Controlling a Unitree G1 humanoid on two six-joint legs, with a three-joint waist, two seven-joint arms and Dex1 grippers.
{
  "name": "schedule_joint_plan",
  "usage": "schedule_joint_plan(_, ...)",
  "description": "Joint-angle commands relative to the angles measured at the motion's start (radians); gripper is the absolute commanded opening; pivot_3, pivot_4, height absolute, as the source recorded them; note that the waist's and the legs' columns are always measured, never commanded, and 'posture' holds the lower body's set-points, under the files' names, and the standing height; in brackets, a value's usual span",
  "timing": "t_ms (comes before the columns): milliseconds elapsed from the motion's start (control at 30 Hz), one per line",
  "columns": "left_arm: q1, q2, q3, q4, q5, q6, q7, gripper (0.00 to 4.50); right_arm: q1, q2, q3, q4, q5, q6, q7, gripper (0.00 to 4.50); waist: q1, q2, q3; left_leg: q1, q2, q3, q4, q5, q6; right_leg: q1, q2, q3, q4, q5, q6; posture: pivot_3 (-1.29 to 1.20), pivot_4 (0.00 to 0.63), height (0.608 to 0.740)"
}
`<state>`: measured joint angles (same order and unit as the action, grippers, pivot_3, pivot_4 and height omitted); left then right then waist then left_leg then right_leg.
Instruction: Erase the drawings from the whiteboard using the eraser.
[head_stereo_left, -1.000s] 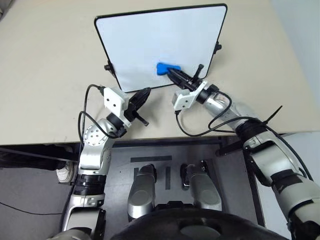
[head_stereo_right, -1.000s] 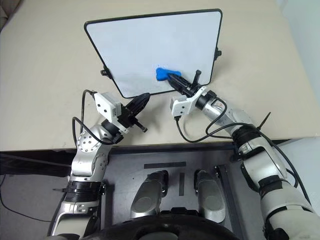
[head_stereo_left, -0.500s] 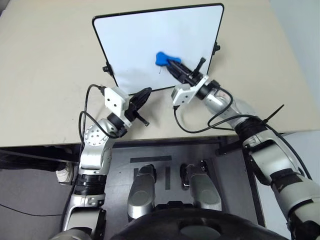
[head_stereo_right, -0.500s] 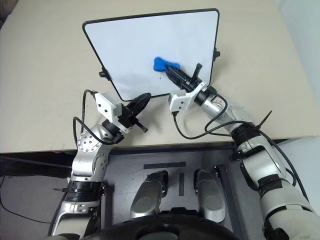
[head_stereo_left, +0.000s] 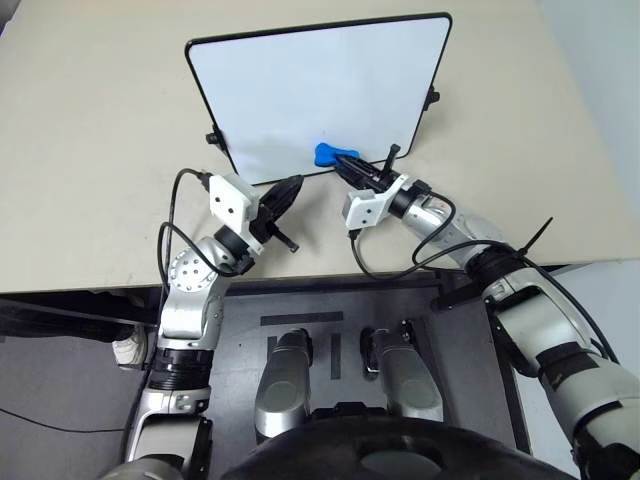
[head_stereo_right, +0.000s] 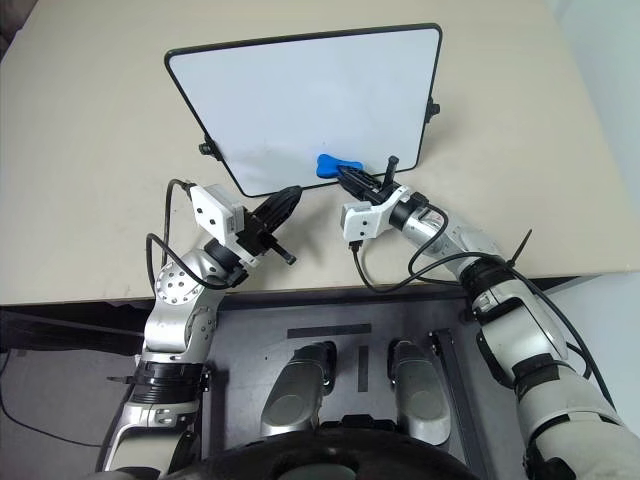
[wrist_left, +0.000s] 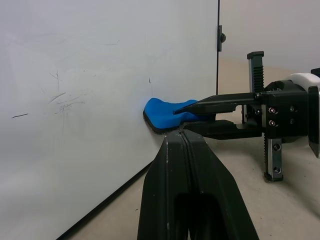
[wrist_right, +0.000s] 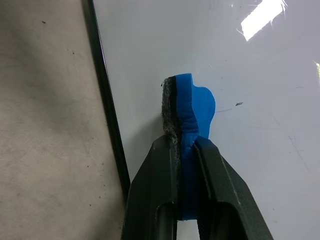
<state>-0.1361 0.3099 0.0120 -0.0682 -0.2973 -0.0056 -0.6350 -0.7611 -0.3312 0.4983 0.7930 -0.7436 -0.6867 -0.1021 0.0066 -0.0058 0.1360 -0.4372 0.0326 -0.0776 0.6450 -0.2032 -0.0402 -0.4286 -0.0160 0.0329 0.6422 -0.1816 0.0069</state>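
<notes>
The whiteboard (head_stereo_left: 320, 85) stands tilted on the beige table, black-framed. My right gripper (head_stereo_left: 348, 163) is shut on the blue eraser (head_stereo_left: 332, 154) and presses its dark felt side against the board close to the bottom edge, right of the middle. The right wrist view has the eraser (wrist_right: 192, 107) pinched between the two black fingers, beside the frame. Of the drawings, I make out a tiny dark tick (wrist_left: 150, 80) above the eraser (wrist_left: 162, 112) and faint grey strokes (wrist_left: 60, 97) further along the board. My left gripper (head_stereo_left: 285, 192) is shut and empty, just in front of the board's lower edge.
The beige table (head_stereo_left: 100, 150) spreads wide on both sides of the board; its front edge (head_stereo_left: 300, 285) runs just behind my wrists. Small black knobs (head_stereo_left: 215, 135) stick out from the board's sides. Cables loop off both wrists.
My right gripper slid the eraser up the board and then down to near the bottom edge. A small dark mark seen under the eraser half a second ago now shows just above it. The left arm kept still.
</notes>
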Motion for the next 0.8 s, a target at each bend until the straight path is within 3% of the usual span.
schedule_joint_plan(33,-0.017,-0.003,-0.002,-0.018,-0.003,-0.018,-0.006,0.0,-0.047,-0.016,-0.047,-0.07,-0.005,0.018,-0.092,0.13,0.0,0.0,0.0,0.0,0.0,0.0,0.0,0.0,0.0,0.0,0.0,0.0,0.0,0.0,0.0,0.0,0.15,0.74)
schedule_joint_plan(233,-0.021,-0.004,-0.002,-0.014,-0.002,-0.02,-0.01,0.0,-0.054,-0.032,-0.075,-0.152,-0.002,0.02,-0.165,0.13,0.0,0.0,0.0,0.0,0.0,0.0,0.0,0.0,0.0,-0.001,0.0,0.0,0.0,0.0,0.0,0.0,0.15,0.74)
schedule_joint_plan(433,-0.018,-0.006,0.002,-0.019,-0.001,-0.022,-0.009,0.0,0.018,-0.075,-0.097,-0.234,0.04,0.025,-0.114,0.13,0.004,0.0,0.0,-0.001,0.0,0.0,0.0,0.002,0.004,0.0,0.0,0.0,-0.001,-0.001,0.001,0.0,0.15,0.74)
schedule_joint_plan(567,-0.011,0.002,0.014,-0.022,-0.006,-0.024,-0.014,0.0,0.18,-0.154,-0.16,-0.407,0.304,0.056,0.141,0.13,0.014,0.0,0.0,-0.002,0.0,0.001,0.0,0.005,0.009,0.001,0.0,0.0,-0.004,-0.002,0.003,0.0,0.15,0.74)
schedule_joint_plan(633,-0.009,0.005,0.016,-0.022,-0.008,-0.023,-0.018,0.0,0.29,-0.209,-0.196,-0.533,0.488,0.136,0.309,0.13,0.018,-0.001,-0.001,-0.005,0.0,0.002,0.0,0.004,0.01,0.0,-0.001,0.0,-0.007,-0.003,0.005,0.0,0.15,0.74)
schedule_joint_plan(800,-0.019,0.019,0.021,-0.004,-0.015,-0.018,-0.038,0.0,0.562,-0.374,-0.3,-0.842,0.757,0.381,0.579,0.13,0.019,-0.001,-0.001,-0.008,0.0,0.004,0.001,0.002,0.012,0.001,0.0,-0.001,-0.012,-0.005,0.008,0.0,0.15,0.74)
